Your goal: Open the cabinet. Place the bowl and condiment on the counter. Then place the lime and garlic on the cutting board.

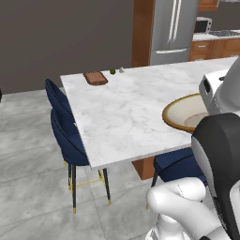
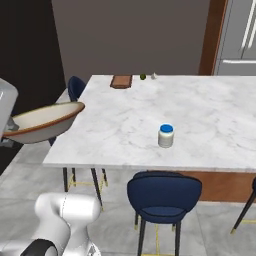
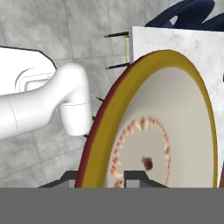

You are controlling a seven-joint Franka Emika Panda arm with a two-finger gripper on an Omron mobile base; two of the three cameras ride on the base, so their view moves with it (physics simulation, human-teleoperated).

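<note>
My claw is clamped on the bowl rim, fingers either side, holding it tilted over the counter edge. Condiment stands on the counter at my 1 o'clock. Far off at 12 o'clock, cutting board, with lime and what's probably garlic just beside it.
</note>
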